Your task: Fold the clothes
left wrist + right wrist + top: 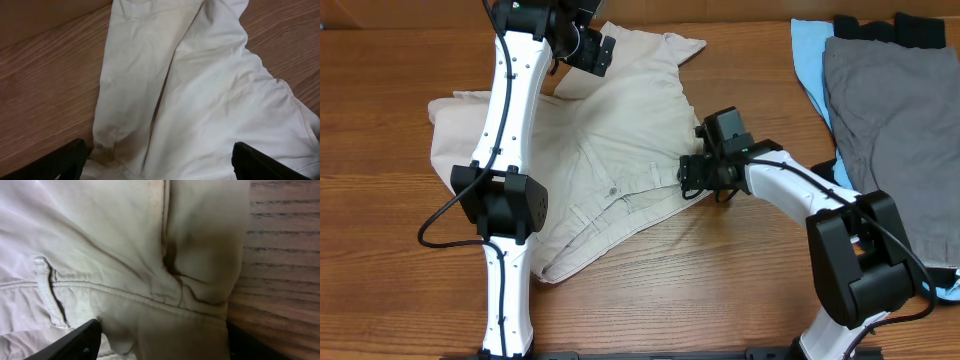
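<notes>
The beige shorts [620, 150] lie spread and rumpled on the wooden table, waistband toward the front and legs toward the back. My left gripper [588, 52] is at the far leg of the shorts. In the left wrist view its fingers [159, 165] are wide apart with the pale cloth [200, 90] between them. My right gripper [696, 178] is at the right end of the waistband. In the right wrist view its open fingers [162, 342] straddle the waistband corner [200, 270], with a belt loop [45, 287] to the left.
Grey shorts [890, 120] lie at the right on a light blue garment [808, 50], with a black garment [890, 28] behind them. The left arm [510, 150] stretches across the left part of the beige shorts. Bare wood [700, 290] shows at the front.
</notes>
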Controlling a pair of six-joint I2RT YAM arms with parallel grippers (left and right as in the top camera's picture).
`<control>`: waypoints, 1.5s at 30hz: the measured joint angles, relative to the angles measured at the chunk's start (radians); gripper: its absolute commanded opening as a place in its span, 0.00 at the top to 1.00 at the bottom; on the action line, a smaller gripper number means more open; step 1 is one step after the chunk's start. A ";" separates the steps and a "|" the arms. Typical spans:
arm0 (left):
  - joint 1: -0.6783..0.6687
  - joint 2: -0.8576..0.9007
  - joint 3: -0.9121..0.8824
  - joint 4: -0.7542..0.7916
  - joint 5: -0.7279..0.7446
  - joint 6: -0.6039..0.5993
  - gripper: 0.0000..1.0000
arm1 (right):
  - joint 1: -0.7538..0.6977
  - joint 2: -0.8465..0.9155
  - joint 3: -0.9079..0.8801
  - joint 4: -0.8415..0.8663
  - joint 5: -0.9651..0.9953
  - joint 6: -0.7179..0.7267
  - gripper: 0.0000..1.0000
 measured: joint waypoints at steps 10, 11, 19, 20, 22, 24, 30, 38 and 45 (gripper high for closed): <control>0.000 0.000 0.000 -0.004 0.000 0.000 0.05 | 0.006 0.013 0.001 0.012 0.025 -0.002 0.25; 0.000 0.000 0.000 -0.005 0.000 0.000 0.05 | 0.006 0.014 0.002 0.014 0.026 -0.002 0.25; 0.000 0.000 0.000 -0.008 0.000 0.000 0.05 | 0.009 0.028 0.015 0.018 0.041 -0.003 0.69; 0.000 0.000 0.000 -0.007 0.000 0.000 0.05 | 0.009 0.031 0.015 0.019 0.043 -0.005 0.88; 0.000 0.000 0.000 -0.008 0.000 0.000 0.05 | 0.008 0.036 0.016 0.011 0.048 -0.007 0.96; 0.000 0.000 0.000 -0.007 0.000 0.000 0.05 | 0.009 0.037 0.024 -0.015 0.038 0.010 0.96; 0.000 0.000 0.000 -0.008 -0.001 0.000 0.05 | -0.020 0.014 0.070 -0.328 0.009 0.076 0.96; 0.000 0.000 0.000 -0.009 0.000 0.000 0.06 | -0.222 -0.225 0.090 -0.788 0.013 0.138 0.57; -0.007 0.004 0.000 0.112 0.015 0.000 0.06 | -0.303 -0.292 0.096 -0.817 0.022 0.126 0.20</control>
